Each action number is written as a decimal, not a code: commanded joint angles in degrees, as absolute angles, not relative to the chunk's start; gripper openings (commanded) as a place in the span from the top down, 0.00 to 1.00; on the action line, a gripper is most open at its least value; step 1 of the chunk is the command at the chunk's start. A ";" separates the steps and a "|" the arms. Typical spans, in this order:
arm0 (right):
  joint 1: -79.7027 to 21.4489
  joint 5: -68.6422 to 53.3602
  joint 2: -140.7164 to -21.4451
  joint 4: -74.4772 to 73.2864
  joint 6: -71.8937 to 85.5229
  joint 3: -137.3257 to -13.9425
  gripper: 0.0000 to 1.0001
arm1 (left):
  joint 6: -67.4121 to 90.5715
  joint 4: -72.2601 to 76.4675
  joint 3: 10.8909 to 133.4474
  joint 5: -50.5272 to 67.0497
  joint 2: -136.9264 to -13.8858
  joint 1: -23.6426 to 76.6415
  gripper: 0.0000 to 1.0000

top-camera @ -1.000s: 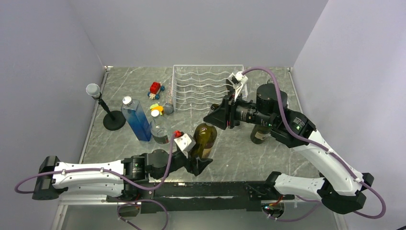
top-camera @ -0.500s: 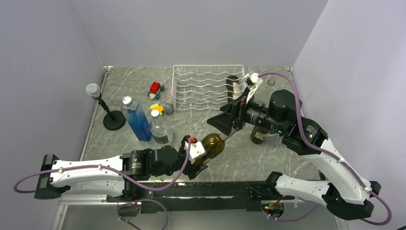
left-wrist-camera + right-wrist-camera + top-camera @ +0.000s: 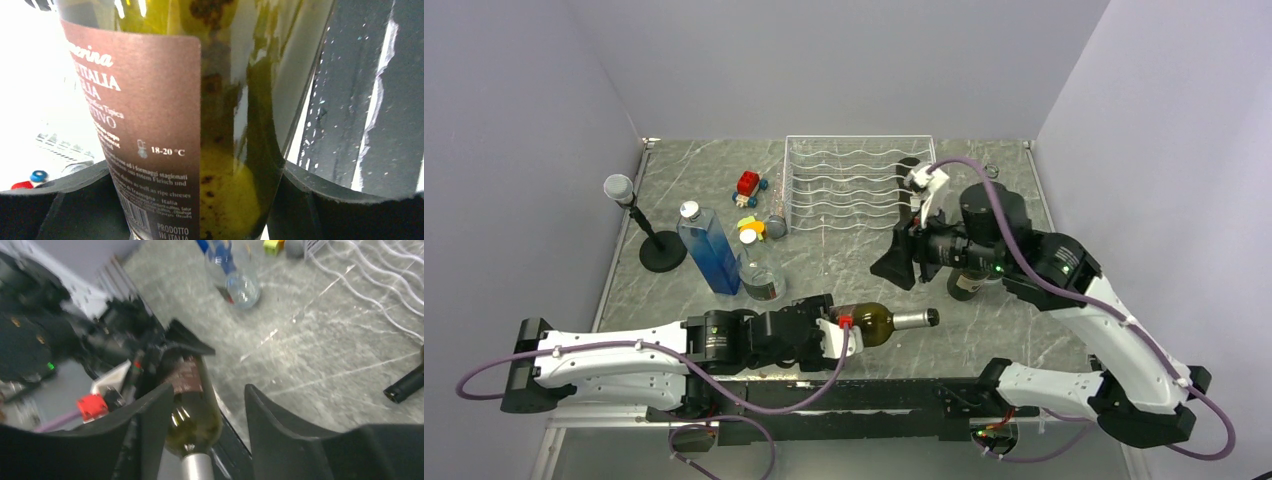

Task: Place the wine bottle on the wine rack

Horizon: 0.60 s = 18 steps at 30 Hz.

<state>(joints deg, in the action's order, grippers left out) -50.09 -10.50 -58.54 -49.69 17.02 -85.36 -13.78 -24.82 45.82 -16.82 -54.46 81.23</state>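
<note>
At near edge of surface, 6 o'clock: left claw pinching wine bottle by body; bottle level, neck toward 3 o'clock. Wine rack at 12 o'clock, well apart from bottle. Right claw right of centre, fingers spread, holding nothing.

left wrist: your wine bottle is cut off at 12 and 6 | right wrist: you get blur | top: right arm hides most of a dark bottle
</note>
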 commanded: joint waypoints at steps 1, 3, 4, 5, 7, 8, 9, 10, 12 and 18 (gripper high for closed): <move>-50.34 -18.07 -60.79 -58.32 12.92 -85.76 0.49 | -20.76 -19.84 46.06 -19.94 -51.10 81.67 0.99; -50.54 -19.61 -60.80 -59.06 11.87 -84.71 0.60 | -21.51 -20.00 45.78 -20.37 -50.69 81.82 0.99; -50.54 -20.39 -60.74 -59.33 11.46 -84.23 0.62 | -21.87 -20.10 45.60 -20.77 -50.58 81.82 0.99; -50.70 -21.37 -60.71 -59.68 10.70 -83.87 0.63 | -22.10 -20.24 45.49 -21.13 -50.54 81.78 0.99; -51.12 -23.63 -60.72 -60.45 9.34 -83.06 0.58 | -22.41 -20.89 45.29 -22.06 -50.71 81.82 0.99; -51.51 -23.94 -60.84 -61.04 8.69 -82.79 0.54 | -22.42 -21.16 45.15 -22.51 -50.90 81.80 0.99; -51.85 -23.77 -61.04 -61.50 8.24 -82.41 0.50 | -22.50 -21.52 45.05 -23.11 -51.10 81.87 0.99; -52.07 -23.47 -61.16 -61.86 7.87 -81.91 0.47 | -22.57 -21.82 44.89 -23.77 -51.43 81.86 0.99; -52.41 -23.74 -61.14 -62.45 7.02 -80.73 0.42 | -22.56 -22.35 44.68 -25.40 -52.09 81.87 0.99; -53.94 -24.83 -62.28 -64.29 4.39 -77.46 0.39 | -23.41 -22.04 44.21 -27.19 -53.20 82.17 0.99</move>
